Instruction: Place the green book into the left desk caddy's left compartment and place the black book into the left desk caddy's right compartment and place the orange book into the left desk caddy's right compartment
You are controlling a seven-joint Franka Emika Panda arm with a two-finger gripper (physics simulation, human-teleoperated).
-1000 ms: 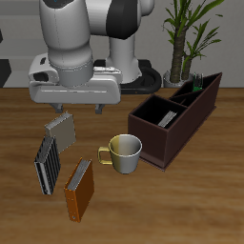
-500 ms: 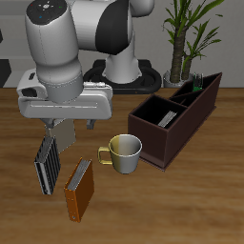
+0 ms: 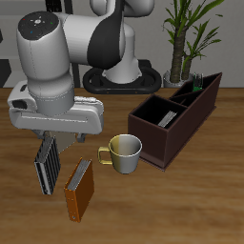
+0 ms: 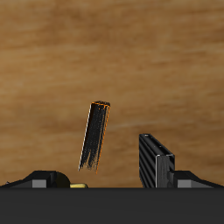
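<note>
— So, what changed?
— Gripper [image 3: 63,141] has swung across and down over the striped book [image 3: 46,164]; fingers unclear, holding nothing visible.
— And the orange book [image 3: 79,189]?
— Standing beside the mug [image 3: 122,153]; caddy [image 3: 176,117] well apart; likely next.

Arm [image 3: 67,48]: bulky rounded links, glossy light-grey shells, black bands at joints, small dark dots on topmost cap. Base [image 3: 119,78]: black round disc. Tool [image 3: 55,143]: wide flat grey body, dark underside; in wrist view, black housing with two dark finger stubs.
</note>
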